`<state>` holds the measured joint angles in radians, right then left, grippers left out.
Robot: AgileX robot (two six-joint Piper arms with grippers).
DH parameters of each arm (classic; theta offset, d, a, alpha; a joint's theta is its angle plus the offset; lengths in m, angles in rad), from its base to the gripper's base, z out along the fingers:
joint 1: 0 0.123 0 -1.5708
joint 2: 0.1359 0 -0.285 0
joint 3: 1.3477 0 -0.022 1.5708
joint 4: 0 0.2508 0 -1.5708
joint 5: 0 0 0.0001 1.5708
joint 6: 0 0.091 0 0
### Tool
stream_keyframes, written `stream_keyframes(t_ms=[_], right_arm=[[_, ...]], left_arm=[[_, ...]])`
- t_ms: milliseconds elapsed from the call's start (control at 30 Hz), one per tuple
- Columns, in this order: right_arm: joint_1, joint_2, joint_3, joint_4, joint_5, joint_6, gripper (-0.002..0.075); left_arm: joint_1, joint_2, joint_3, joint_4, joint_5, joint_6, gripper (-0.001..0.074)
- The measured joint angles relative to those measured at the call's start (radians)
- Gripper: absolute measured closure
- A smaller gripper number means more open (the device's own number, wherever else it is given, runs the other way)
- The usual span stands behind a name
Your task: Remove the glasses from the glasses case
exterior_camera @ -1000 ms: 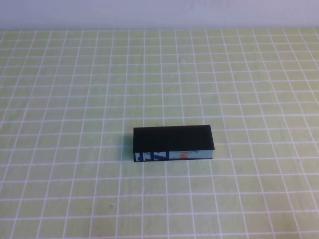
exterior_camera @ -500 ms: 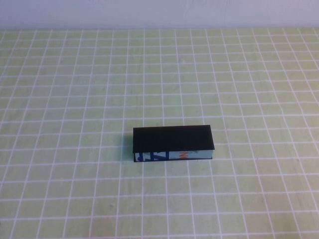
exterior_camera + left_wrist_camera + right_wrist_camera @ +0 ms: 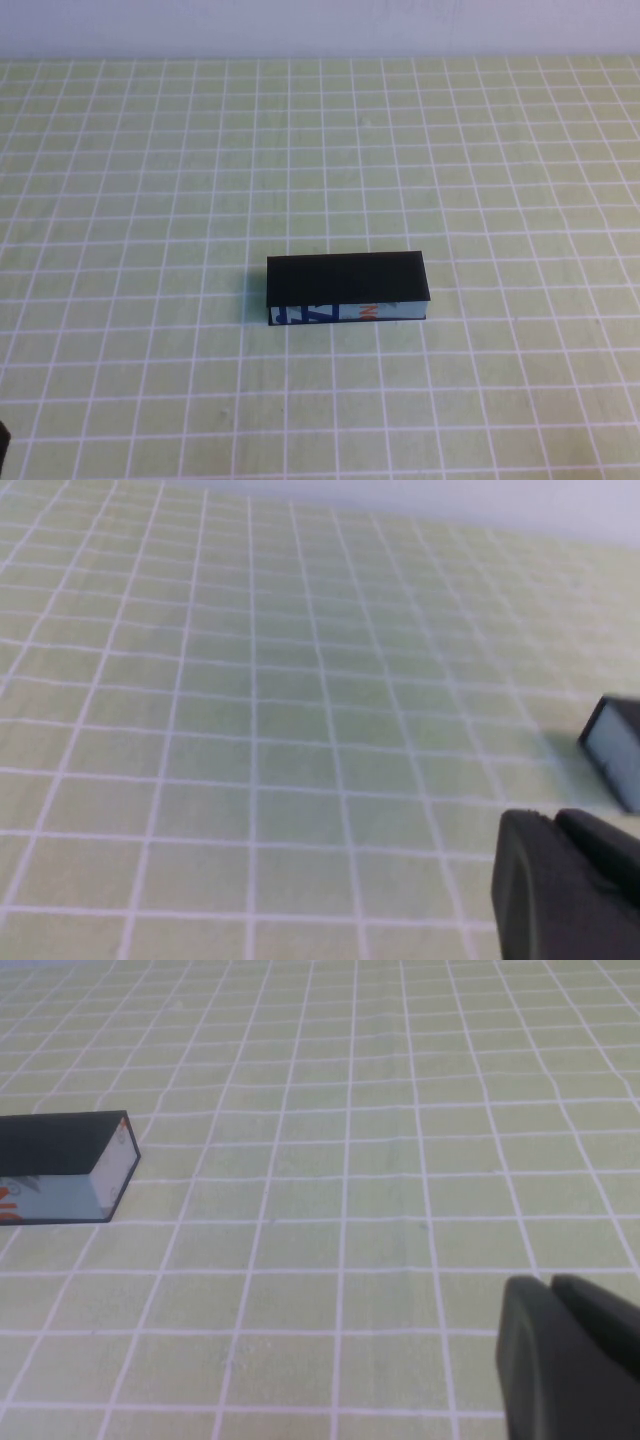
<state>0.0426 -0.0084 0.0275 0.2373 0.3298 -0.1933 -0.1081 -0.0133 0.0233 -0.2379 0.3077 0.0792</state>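
The glasses case [image 3: 346, 281], a matte black box with a blue, white and orange front strip, lies shut in the middle of the mat. The glasses are hidden, and no part of them shows. In the left wrist view, my left gripper [image 3: 553, 820] is shut and empty, low over the mat, with one end of the case [image 3: 614, 744] well ahead of it. In the right wrist view, my right gripper [image 3: 548, 1286] is shut and empty, with the case's other end [image 3: 70, 1165] far off to its side. Neither gripper touches the case.
A green mat with a white grid [image 3: 150, 200] covers the table up to a pale wall at the back. A dark bit of the left arm [image 3: 3, 441] shows at the high view's near left corner.
A dark bit of the left arm has come into the near left corner of the high view. The case has not moved.
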Motion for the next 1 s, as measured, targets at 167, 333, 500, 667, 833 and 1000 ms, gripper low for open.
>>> stream_keyframes(t_ms=[167,333,500,667,833,1000], right_arm=[[0.000,0.000,0.000,0.000,0.000,0.000,0.0743],[0.000,0.000,0.000,0.000,0.000,0.000,0.0743],[0.000,0.000,0.000,0.000,0.000,0.000,0.0743],[0.000,0.000,0.000,0.000,0.000,0.000,0.0743],[0.000,0.000,0.000,0.000,0.000,0.000,0.0743],[0.000,0.000,0.000,0.000,0.000,0.000,0.0743]], left_arm=[[0.000,0.000,0.002,-0.273,-0.116,-0.005,0.0739],[0.000,0.000,0.002,-0.443,-0.184,-0.011,0.0739],[0.000,0.029,-0.015,-0.486,-0.127,-0.024,0.0739],[0.000,0.227,-0.162,-0.465,0.044,-0.028,0.0739],[0.000,0.499,-0.347,-0.414,0.238,0.055,0.0739],[0.000,0.767,-0.547,-0.402,0.417,0.210,0.0739]])
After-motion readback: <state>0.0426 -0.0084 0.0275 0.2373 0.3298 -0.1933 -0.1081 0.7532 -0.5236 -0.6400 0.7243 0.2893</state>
